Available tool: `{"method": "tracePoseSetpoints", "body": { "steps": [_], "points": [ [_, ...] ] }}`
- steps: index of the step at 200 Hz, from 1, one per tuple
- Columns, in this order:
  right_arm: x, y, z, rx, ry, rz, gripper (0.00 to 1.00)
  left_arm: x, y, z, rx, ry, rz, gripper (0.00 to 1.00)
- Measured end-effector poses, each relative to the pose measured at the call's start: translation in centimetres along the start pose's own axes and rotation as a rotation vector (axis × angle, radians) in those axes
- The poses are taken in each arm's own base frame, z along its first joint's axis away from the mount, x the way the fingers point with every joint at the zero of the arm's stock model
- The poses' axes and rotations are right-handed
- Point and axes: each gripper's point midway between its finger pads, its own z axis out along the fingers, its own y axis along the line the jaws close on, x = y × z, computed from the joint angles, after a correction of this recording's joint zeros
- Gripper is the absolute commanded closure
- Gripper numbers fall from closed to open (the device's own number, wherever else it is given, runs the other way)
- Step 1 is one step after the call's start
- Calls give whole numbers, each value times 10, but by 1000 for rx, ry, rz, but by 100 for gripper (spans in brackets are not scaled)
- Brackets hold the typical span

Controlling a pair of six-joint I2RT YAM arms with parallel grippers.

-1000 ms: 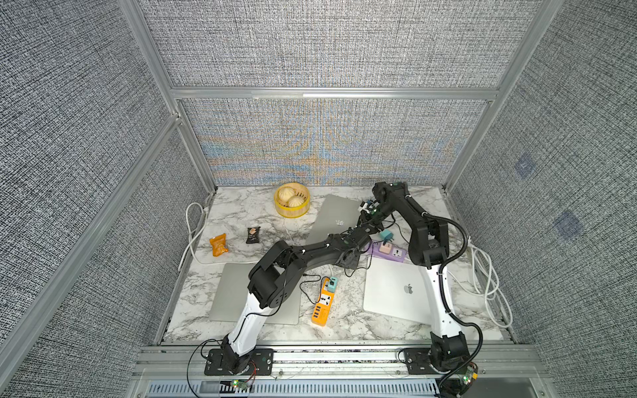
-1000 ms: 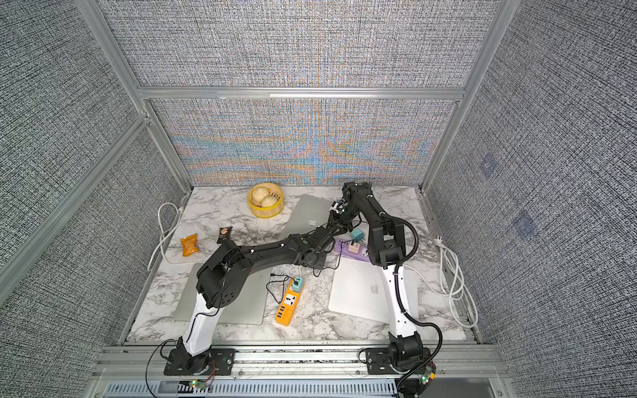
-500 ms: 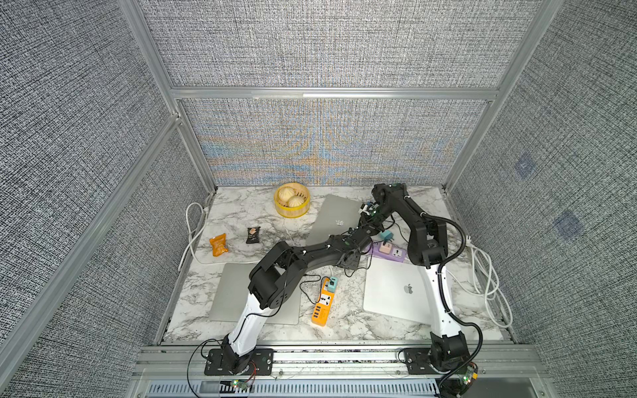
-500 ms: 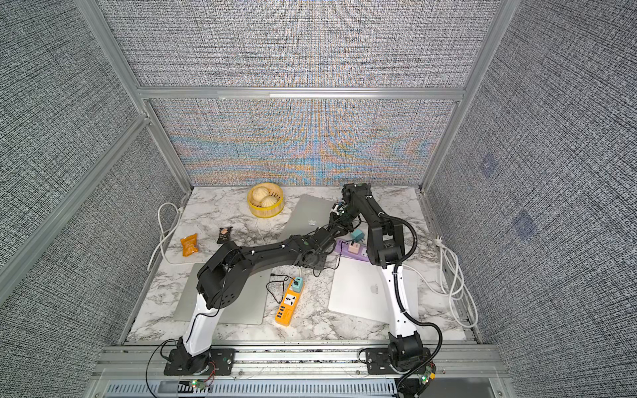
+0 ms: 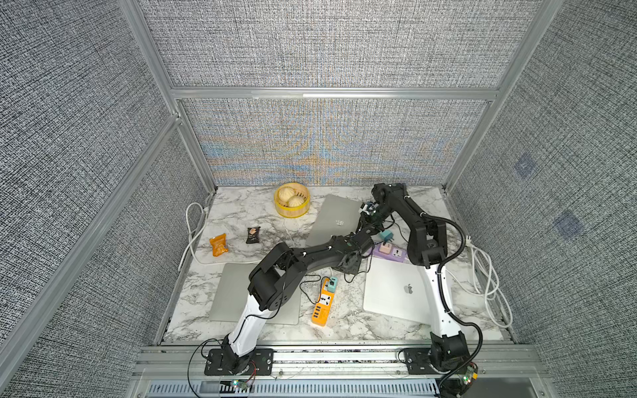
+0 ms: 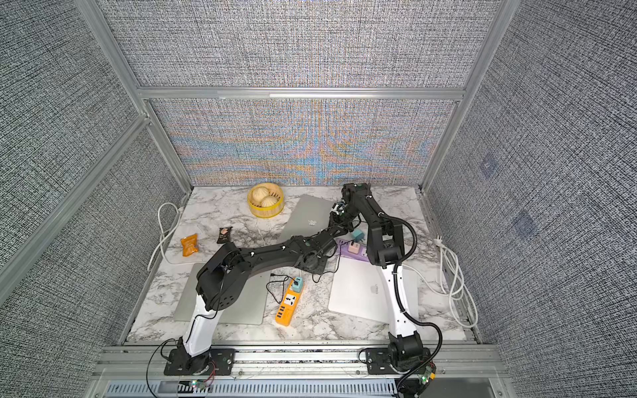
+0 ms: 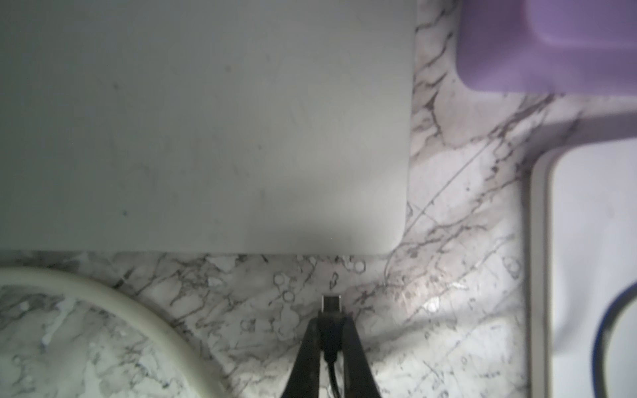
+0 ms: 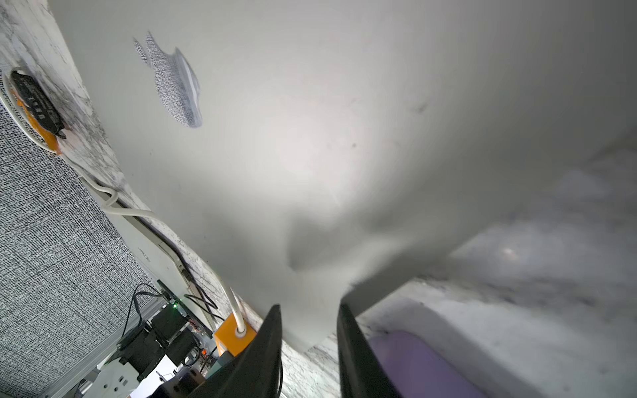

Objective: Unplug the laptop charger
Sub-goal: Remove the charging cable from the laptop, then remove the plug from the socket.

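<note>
The left gripper [image 7: 330, 319] is pinched tight on the charger plug [image 7: 330, 302], a small black connector whose metal tip pokes out just past the fingertips [image 7: 312, 329]. Its thin black cord [image 7: 331, 368] runs back between the fingers. The tip is out of the port. A bare strip of the marble table [image 7: 303, 275] separates it from the near edge of the grey laptop [image 7: 206, 120], which lies flat straight ahead.

That edge runs square across the gripper's line and ends in a rounded corner a little toward the right-arm side. Past the corner a lane of open marble leads forward. Farther out on the same side it is bounded by the purple power strip [image 7: 551, 44] and the rim of the white laptop [image 7: 593, 241]. On the opposite side a thick white cable [image 7: 103, 293] curves close by the fingers, apart from them.

The right gripper [image 8: 308, 306] stands over the grey laptop's lid with its jaws a narrow way apart. A corner of the lid shows in the gap, and whether the fingers press on it I cannot tell. In both top views the two wrists crowd together at that laptop's right-hand edge. A teal adapter [image 5: 387, 237] stands just beside them, near the purple strip's far end.
</note>
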Motion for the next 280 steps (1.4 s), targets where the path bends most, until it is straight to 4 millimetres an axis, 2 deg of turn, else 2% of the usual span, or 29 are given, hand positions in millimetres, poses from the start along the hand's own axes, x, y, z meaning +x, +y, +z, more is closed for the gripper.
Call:
{"method": "tracePoseSetpoints", "body": {
  "steps": [17,56,94,135,165,187,232,257,280],
  "points": [
    [0,5,-7,-3,-15,-6,68,5,1,-3,1,12,-5,85],
    [-2,28,-37,-31,-94,-44,64,3,-3,-9,32,6,-21,72],
    [-1,41,-68,-15,-170,-54,60,-8,-7,-30,64,-39,-29,70],
    [9,34,-112,77,-305,-23,53,-36,-12,-65,98,-110,-92,70],
    [18,22,-139,179,-391,9,50,-47,-10,-69,166,-105,-149,70],
    [31,6,-143,253,-403,62,48,-54,-7,-64,231,-92,-197,70],
    [62,-29,-137,377,-378,206,42,-71,-2,-45,400,-67,-331,71],
    [80,-39,-130,412,-352,263,37,-81,-10,-38,487,-63,-356,71],
    [84,-44,-122,425,-333,307,36,-86,-17,-31,549,-46,-368,71]
  ]
}}
